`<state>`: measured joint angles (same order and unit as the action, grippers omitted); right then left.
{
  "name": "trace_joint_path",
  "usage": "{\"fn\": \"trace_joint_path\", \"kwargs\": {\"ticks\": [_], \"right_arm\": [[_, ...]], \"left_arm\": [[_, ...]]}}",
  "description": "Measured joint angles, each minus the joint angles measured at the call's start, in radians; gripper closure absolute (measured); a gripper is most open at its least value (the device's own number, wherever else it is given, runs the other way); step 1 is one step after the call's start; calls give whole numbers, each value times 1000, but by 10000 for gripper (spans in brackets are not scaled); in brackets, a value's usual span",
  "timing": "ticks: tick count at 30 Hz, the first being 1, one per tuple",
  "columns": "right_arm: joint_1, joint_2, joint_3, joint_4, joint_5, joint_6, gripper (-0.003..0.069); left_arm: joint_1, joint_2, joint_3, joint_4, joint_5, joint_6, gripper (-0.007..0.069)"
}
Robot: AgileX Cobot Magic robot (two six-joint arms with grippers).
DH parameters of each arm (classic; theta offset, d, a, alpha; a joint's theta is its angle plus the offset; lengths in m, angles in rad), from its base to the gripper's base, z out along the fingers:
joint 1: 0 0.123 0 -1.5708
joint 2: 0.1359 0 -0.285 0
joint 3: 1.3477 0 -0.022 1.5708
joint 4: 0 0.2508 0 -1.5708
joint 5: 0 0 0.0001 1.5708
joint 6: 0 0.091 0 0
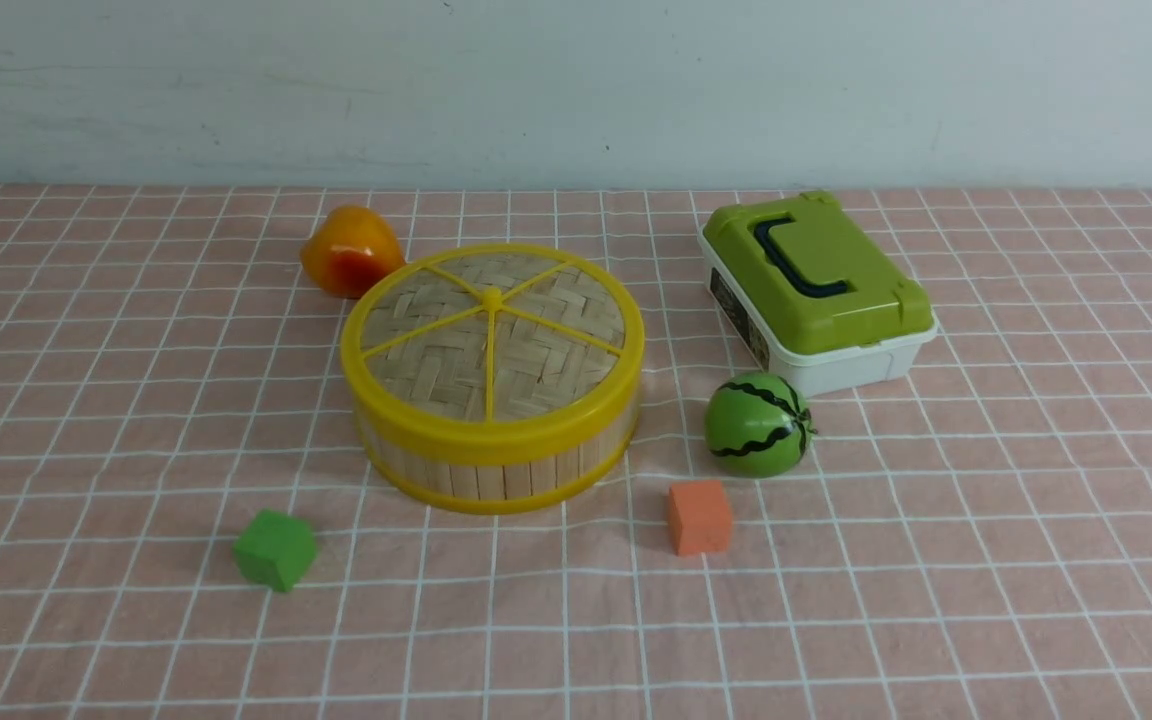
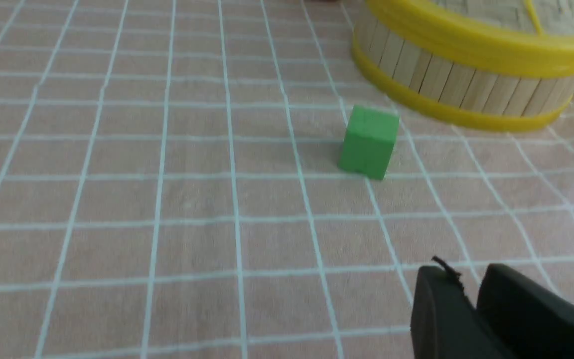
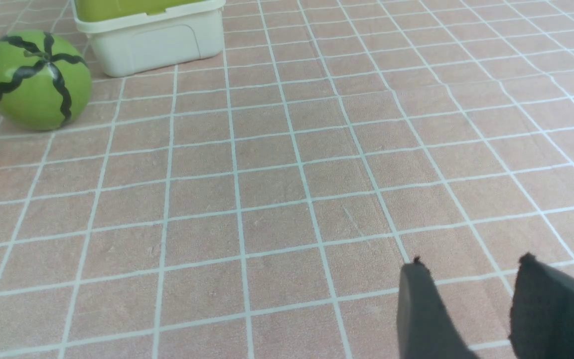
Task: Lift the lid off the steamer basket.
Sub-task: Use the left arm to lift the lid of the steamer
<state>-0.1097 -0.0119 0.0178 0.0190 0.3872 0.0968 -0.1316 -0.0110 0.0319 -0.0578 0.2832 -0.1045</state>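
Woven-bamboo lid [image 1: 466, 350] seated on steamer basket [image 1: 496, 470] at mid-desk [image 1: 1036, 600], slightly toward left edge. Left tool [image 2: 469, 273] closed, gripping nothing. Right tool [image 3: 471, 262] with fingers apart, gripping nothing.

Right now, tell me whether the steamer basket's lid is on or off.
On. The lid sits flat atop the steamer basket, its yellow rim meeting the slat wall all along the visible side.
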Motion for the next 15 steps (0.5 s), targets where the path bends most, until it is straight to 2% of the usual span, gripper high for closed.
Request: {"fn": "trace_joint_path", "kwargs": {"ticks": [6,9,15], "right_arm": [[0,0,0,0,0,0,418],[0,0,0,0,0,0,418],[0,0,0,0,0,0,418]], "left_arm": [[0,0,0,0,-299,0,504],[0,0,0,-1,-520,0,500],[0,0,0,-3,-763,0,497]]}}
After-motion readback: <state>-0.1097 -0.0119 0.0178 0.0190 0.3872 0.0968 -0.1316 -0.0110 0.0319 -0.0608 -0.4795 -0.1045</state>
